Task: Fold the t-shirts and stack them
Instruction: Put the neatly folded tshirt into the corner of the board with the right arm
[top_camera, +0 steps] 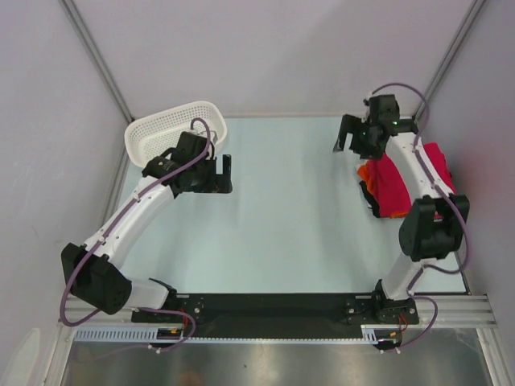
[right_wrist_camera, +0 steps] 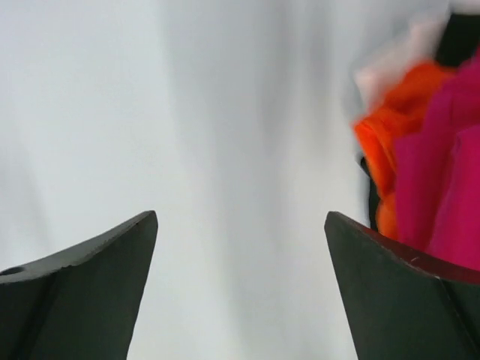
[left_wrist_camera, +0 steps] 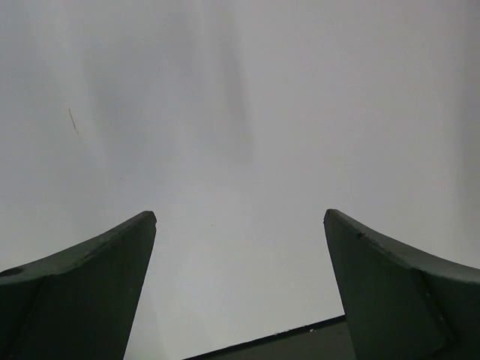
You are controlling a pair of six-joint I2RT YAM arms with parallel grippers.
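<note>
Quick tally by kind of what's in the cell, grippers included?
White mesh basket: 1
T-shirt pile: 1 (crimson and orange cloth; shirts within not countable)
Grippers: 2, left gripper and right gripper, both open
Total: 4

Surface (top_camera: 282,233) before me: pale blue-green, matte, evenly lit, with only soft shadows. Plain light-grey walls (top_camera: 265,56) enclose it at the back and on both sides. Grey metal posts (top_camera: 99,64) run up the back corners. At my near edge: black plate (top_camera: 273,310), aluminium rail (top_camera: 451,310), then a brushed metal sheet (top_camera: 282,362).
</note>
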